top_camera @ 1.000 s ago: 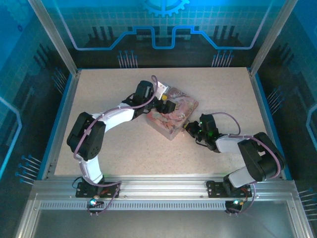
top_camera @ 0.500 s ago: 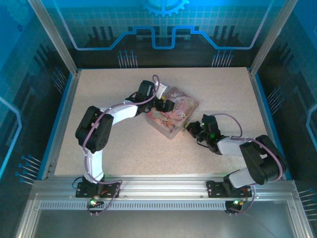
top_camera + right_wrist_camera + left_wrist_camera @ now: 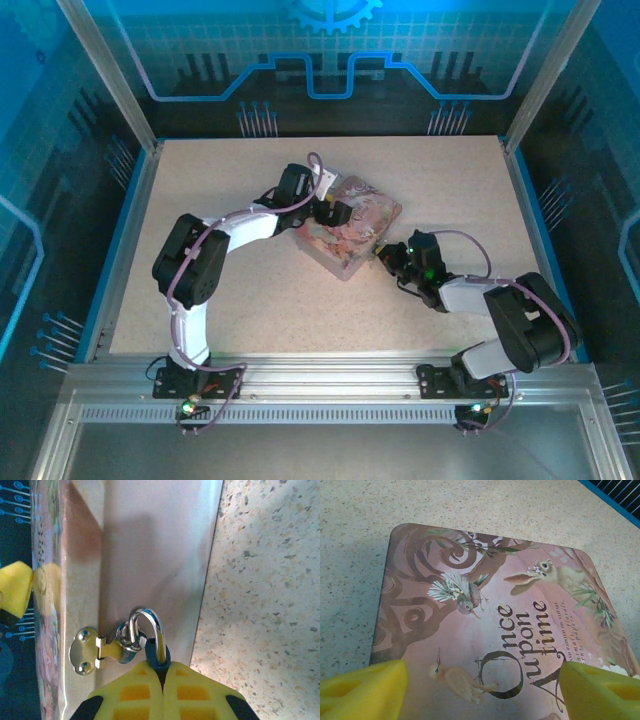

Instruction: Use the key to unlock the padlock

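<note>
The speckled surface (image 3: 250,280) carries the pink tin (image 3: 350,232) near its middle. The left hand (image 3: 480,692) is spread wide over the tin's lid, holding nothing. The right hand (image 3: 162,671), fingers pressed together, pinches the key at the padlock (image 3: 150,655) on the tin's side wall. The padlock's long axis continues the fingers' line. Its shackle (image 3: 157,625) points away from the hand, through the clasp's ring (image 3: 125,642).
</note>
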`<action>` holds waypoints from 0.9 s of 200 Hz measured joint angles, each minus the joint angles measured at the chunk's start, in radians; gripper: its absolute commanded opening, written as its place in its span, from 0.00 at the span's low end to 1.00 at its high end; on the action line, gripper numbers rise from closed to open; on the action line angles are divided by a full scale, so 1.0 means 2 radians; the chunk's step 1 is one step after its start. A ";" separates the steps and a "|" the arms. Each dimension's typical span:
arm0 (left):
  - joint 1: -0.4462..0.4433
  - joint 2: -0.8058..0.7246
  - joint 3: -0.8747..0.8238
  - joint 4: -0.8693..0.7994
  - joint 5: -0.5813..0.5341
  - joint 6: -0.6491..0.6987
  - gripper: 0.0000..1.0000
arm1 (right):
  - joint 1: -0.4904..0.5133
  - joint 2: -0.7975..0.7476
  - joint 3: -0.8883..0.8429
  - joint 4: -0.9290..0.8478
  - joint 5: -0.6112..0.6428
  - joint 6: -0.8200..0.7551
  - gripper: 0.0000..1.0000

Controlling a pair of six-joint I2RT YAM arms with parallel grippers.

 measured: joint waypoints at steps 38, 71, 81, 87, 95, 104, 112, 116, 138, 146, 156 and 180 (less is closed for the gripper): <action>0.000 0.001 0.000 0.002 0.000 0.000 0.80 | -0.002 -0.023 0.000 -0.019 0.016 0.005 0.00; 0.000 0.002 -0.003 0.011 -0.002 0.000 0.80 | -0.002 -0.055 0.009 -0.074 0.036 0.001 0.00; 0.000 0.002 -0.003 0.012 -0.002 0.000 0.81 | -0.002 -0.066 0.016 -0.103 0.040 -0.005 0.00; 0.000 0.002 -0.003 0.012 -0.002 0.000 0.81 | -0.002 -0.072 0.018 -0.118 0.043 -0.008 0.00; 0.000 0.001 -0.003 0.012 -0.002 0.000 0.82 | -0.002 -0.083 0.020 -0.135 0.045 -0.014 0.00; 0.000 0.000 -0.004 0.011 -0.001 0.000 0.83 | -0.002 -0.098 0.020 -0.158 0.047 -0.022 0.00; 0.000 -0.002 -0.006 0.011 0.000 0.000 0.84 | -0.002 -0.113 0.020 -0.180 0.047 -0.031 0.00; 0.000 -0.003 -0.006 0.011 0.000 0.000 0.84 | -0.002 -0.122 0.021 -0.196 0.047 -0.039 0.00; 0.000 -0.015 -0.014 -0.001 0.001 -0.001 0.86 | -0.002 -0.156 0.037 -0.274 0.049 -0.074 0.00; 0.001 -0.024 -0.018 -0.011 0.001 -0.002 0.86 | -0.002 -0.167 0.045 -0.299 0.047 -0.090 0.00; 0.001 -0.034 -0.022 -0.024 0.002 -0.002 0.86 | -0.002 -0.175 0.056 -0.326 0.044 -0.111 0.00; 0.000 -0.075 -0.029 -0.054 0.004 -0.002 0.86 | -0.002 -0.185 0.074 -0.376 0.032 -0.150 0.00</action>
